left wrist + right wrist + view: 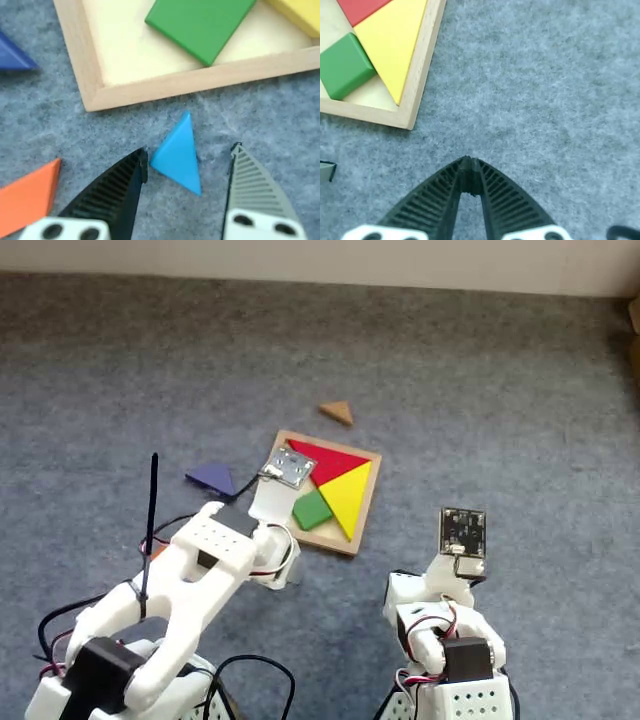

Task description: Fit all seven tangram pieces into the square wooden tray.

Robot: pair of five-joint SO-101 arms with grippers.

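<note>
Left claw point(190, 150) was wide over light-blue triangle point(176, 156) by tray point(150, 92); arm point(200, 565) hid it from above | right claw point(468, 167) was closed | orange piece point(25, 197) by tray

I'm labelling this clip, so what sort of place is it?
Probably a robotics test area: a white left arm and right arm sit on a grey carpeted floor with a wooden tangram tray.

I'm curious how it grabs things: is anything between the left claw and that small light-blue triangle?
Nothing visible. The open left gripper flanks the small light-blue triangle on grey carpet, just outside the square wooden tray.
</note>
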